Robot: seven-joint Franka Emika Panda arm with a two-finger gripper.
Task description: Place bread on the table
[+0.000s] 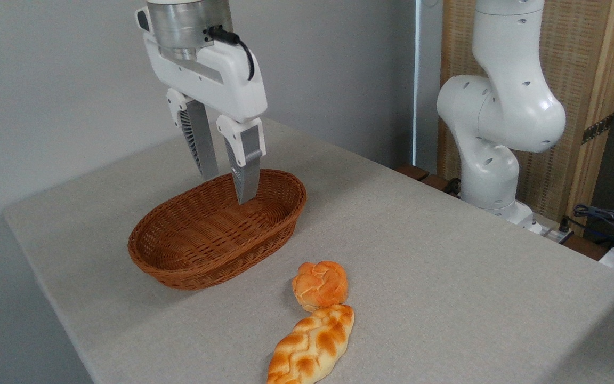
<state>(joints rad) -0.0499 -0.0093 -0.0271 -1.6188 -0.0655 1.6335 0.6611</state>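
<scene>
A grey-beige tabletop [445, 256] is seen. Below the spread, empty fingers [225, 184] a wicker basket [200, 240] is placed. The bread [320, 284], knotted, golden-orange, paler underneath, is found lower right of them, touching a braided loaf [312, 345].

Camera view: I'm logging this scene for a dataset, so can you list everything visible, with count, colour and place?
bread: one, golden-orange round knotted bun, on the table in front of the basket, touching the loaf's upper end.
braided loaf: one, golden-orange with paler plaits, on the table at the bottom edge of the picture.
basket: one, brown wicker oval, left of centre on the table, nothing inside.
table: one, light grey-beige, fills most of the view.
wooden panel: one, light wood, behind the arm at upper right.
cables: several, dark, at the right edge.
robot arm: one, white, at the table's far right side.
gripper: one, white with grey fingers, above the basket, open and holding nothing.
</scene>
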